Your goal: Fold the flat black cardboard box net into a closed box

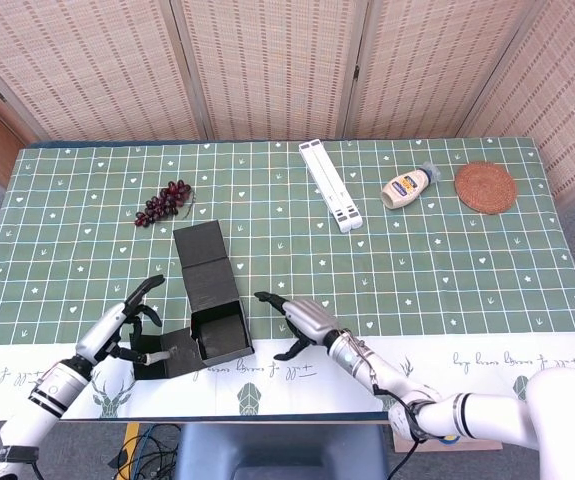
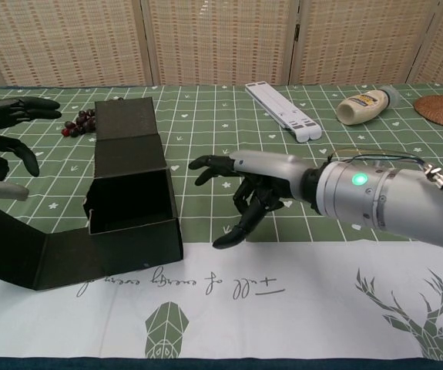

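The box net (image 1: 207, 310) stands half-formed; right hand (image 1: 302, 320) spread beside it, left hand (image 1: 132, 325) seemingly open by the flap needing lifting.

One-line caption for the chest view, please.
Half-folded black box on the green tablecloth, flap lying out to one side; right hand open beside it, left hand opposite.

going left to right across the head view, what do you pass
left hand → grapes → black box → right hand → white folded stand → mayo bottle → woven coaster
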